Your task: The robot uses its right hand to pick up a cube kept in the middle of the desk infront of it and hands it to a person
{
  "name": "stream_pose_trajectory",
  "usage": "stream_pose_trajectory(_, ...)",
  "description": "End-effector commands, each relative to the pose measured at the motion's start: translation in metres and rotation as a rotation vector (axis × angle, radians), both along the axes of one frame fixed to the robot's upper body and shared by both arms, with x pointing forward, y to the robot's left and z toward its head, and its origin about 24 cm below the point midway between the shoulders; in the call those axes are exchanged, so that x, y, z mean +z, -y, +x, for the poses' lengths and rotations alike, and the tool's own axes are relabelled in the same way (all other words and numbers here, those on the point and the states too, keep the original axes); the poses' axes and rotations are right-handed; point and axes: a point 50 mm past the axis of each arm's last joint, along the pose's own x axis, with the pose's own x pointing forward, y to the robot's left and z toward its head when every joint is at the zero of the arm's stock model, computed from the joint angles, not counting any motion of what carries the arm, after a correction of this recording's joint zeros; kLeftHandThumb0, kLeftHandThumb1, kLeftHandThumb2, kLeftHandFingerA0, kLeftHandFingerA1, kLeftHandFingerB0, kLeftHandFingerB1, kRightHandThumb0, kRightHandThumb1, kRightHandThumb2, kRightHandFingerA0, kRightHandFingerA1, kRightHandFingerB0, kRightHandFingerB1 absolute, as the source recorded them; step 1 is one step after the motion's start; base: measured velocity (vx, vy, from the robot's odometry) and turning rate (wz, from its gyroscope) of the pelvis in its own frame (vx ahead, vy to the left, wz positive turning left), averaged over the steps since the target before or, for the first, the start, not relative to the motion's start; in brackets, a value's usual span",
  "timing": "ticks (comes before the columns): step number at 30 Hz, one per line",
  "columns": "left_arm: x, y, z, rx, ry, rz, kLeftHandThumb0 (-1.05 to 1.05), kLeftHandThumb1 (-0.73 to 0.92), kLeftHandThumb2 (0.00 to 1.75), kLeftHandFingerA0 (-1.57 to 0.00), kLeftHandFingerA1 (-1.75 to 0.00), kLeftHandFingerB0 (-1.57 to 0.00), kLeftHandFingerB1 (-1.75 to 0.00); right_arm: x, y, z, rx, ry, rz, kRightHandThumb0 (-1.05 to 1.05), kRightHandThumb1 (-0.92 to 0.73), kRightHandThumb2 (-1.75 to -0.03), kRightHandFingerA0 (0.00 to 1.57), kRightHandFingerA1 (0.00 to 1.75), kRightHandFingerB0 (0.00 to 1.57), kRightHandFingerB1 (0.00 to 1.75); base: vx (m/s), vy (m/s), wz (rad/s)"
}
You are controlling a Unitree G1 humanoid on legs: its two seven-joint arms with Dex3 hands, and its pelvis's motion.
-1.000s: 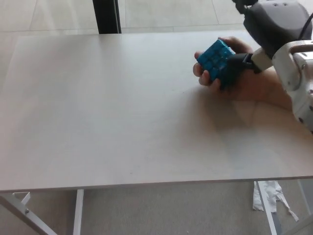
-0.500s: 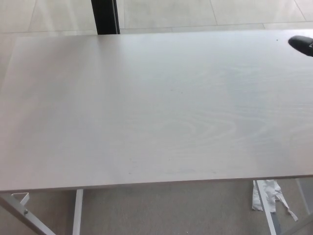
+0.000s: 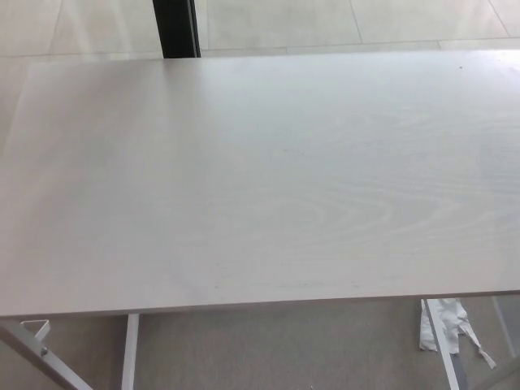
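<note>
Pale wood-grain desk [image 3: 260,179], white metal legs [image 3: 128,349], crumpled white scrap, perhaps paper [image 3: 445,323], on floor, neither hand visible

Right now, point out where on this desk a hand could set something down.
The whole desk top shows bare: nothing stands on it from the far edge by the dark post to the near edge above the white frame legs. No spot on it is crowded. Crumpled paper lies on the floor below the near right edge, off the desk.
</note>
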Motion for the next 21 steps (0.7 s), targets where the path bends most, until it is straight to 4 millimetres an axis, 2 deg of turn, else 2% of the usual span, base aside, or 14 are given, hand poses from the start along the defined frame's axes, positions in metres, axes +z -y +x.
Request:
stream_pose_trajectory(1,0.008,-0.011,-0.014,0.070,-0.002,0.035,-0.71,0.74,0.63,-0.72,-0.58,-0.60,-0.43,-0.002,0.152,-0.246,-0.935,1.238,0.390,-0.57,-0.61,-1.02,0.91,1.23,0.72,0.96,0.00,0.000,0.00)
stream_pose_trajectory(2,0.008,-0.011,-0.014,0.077,0.003,0.032,-0.71,0.74,0.63,-0.72,-0.58,-0.60,-0.43,-0.008,0.154,-0.246,-0.953,1.218,0.409,-0.57,-0.61,-1.02,0.91,1.23,0.72,0.96,0.00,0.000,0.00)
stream_pose_trajectory(3,0.008,-0.011,-0.013,0.076,0.005,0.031,-0.72,0.75,0.63,-0.71,-0.56,-0.61,-0.43,-0.019,0.158,-0.245,-1.011,1.169,0.445,-0.62,-0.75,-0.62,0.73,1.49,0.61,0.98,0.00,0.000,0.00)
stream_pose_trajectory(5,0.007,-0.010,-0.013,0.071,-0.001,0.036,-0.71,0.75,0.63,-0.72,-0.55,-0.59,-0.43,-0.041,0.164,-0.242,-1.111,1.060,0.517,-0.65,-0.76,-0.68,0.57,1.46,0.57,0.88,0.00,0.000,0.00)
stream_pose_trajectory(7,0.007,-0.010,-0.012,0.071,-0.003,0.041,-0.71,0.75,0.63,-0.72,-0.55,-0.59,-0.43,-0.048,0.165,-0.239,-1.152,1.011,0.543,-0.66,-0.76,-0.70,0.64,1.52,0.54,0.90,0.00,0.000,0.00)
stream_pose_trajectory(9,0.008,-0.011,-0.011,0.052,0.001,0.043,-0.71,0.76,0.63,-0.68,-0.53,-0.56,-0.42,-0.063,0.166,-0.233,-1.260,0.932,0.599,-0.52,-0.79,-0.64,0.62,1.23,0.55,0.72,0.00,0.000,0.00)
stream_pose_trajectory(10,0.009,-0.011,-0.011,0.052,0.004,0.041,-0.71,0.76,0.63,-0.68,-0.53,-0.56,-0.42,-0.066,0.166,-0.232,-1.277,0.912,0.610,-0.52,-0.79,-0.64,0.62,1.23,0.55,0.72,0.00,0.000,0.00)
stream_pose_trajectory(12,0.009,-0.011,-0.010,0.056,0.006,0.037,-0.71,0.76,0.63,-0.68,-0.52,-0.57,-0.42,-0.078,0.164,-0.229,-1.305,0.885,0.719,-0.53,-0.84,-0.64,0.55,1.01,0.39,0.46,0.00,0.000,0.00)
stream_pose_trajectory(14,0.009,-0.011,-0.011,0.049,-0.008,0.050,-0.72,0.75,0.63,-0.71,-0.54,-0.60,-0.43,-0.095,0.158,-0.226,-1.330,0.783,0.755,-0.51,-0.88,-0.66,0.41,0.76,0.24,0.42,0.00,0.000,0.00)
stream_pose_trajectory(15,0.009,-0.011,-0.012,0.048,-0.015,0.051,-0.73,0.75,0.63,-0.70,-0.57,-0.59,-0.42,-0.113,0.150,-0.227,-1.367,0.674,0.742,-0.50,-0.85,-0.65,0.39,0.87,0.44,0.64,0.00,0.000,0.00)
stream_pose_trajectory(16,0.009,-0.011,-0.013,0.047,-0.018,0.051,-0.73,0.75,0.63,-0.70,-0.57,-0.59,-0.42,-0.120,0.147,-0.228,-1.382,0.631,0.736,-0.50,-0.85,-0.65,0.39,0.87,0.44,0.64,0.00,0.000,0.00)
stream_pose_trajectory(17,0.008,-0.011,-0.018,0.044,-0.027,0.049,-0.70,0.75,0.63,-0.69,-0.59,-0.59,-0.43,-0.140,0.138,-0.232,-1.409,0.477,0.750,-0.51,-0.77,-0.67,0.66,1.48,0.38,0.80,0.00,0.000,0.00)
stream_pose_trajectory(19,0.009,-0.012,-0.019,0.040,-0.031,0.051,-0.70,0.75,0.63,-0.69,-0.59,-0.59,-0.43,-0.146,0.135,-0.234,-1.406,0.417,0.759,-0.51,-0.77,-0.67,0.66,1.48,0.38,0.80,0.00,0.000,0.00)
stream_pose_trajectory(21,0.009,-0.013,-0.018,0.051,-0.034,0.056,-0.70,0.75,0.63,-0.72,-0.66,-0.60,-0.44,-0.153,0.133,-0.234,-1.314,0.266,0.745,-0.53,-0.77,-0.63,0.60,1.21,0.51,0.84,0.00,0.000,0.00)
